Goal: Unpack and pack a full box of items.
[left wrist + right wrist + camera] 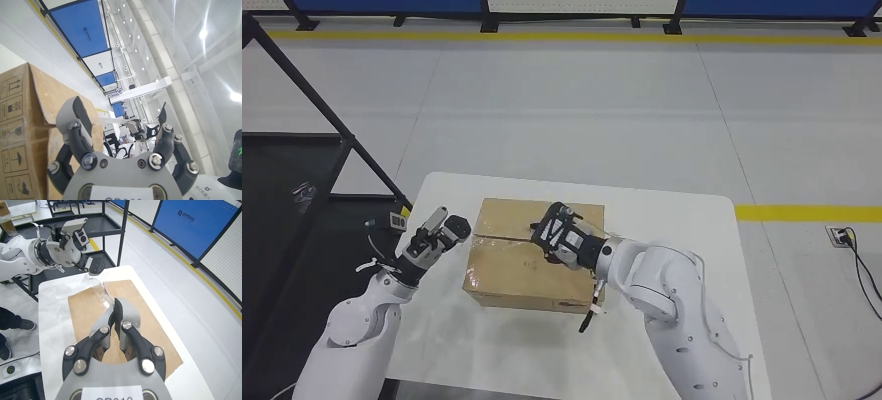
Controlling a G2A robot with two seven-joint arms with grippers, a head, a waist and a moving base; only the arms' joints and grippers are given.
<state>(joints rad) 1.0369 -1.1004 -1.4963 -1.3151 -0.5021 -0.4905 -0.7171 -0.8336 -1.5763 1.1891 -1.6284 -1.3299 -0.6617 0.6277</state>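
Right jaws pinch the clear tape (98, 289); I'd peel low along the cardboard box (151, 330) seam, wide left jaws bracing.

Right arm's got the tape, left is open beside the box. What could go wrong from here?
1. The crumpled clear tape strip pinched by the right gripper may tear or slip free.
2. The left gripper is open beside the brown cardboard box, not bracing it, so pulling could drag or tilt it.

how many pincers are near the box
2. The right pincer is above the cardboard box, shut on its clear tape strip; the left pincer is open beside one end of the box. None looks hidden.
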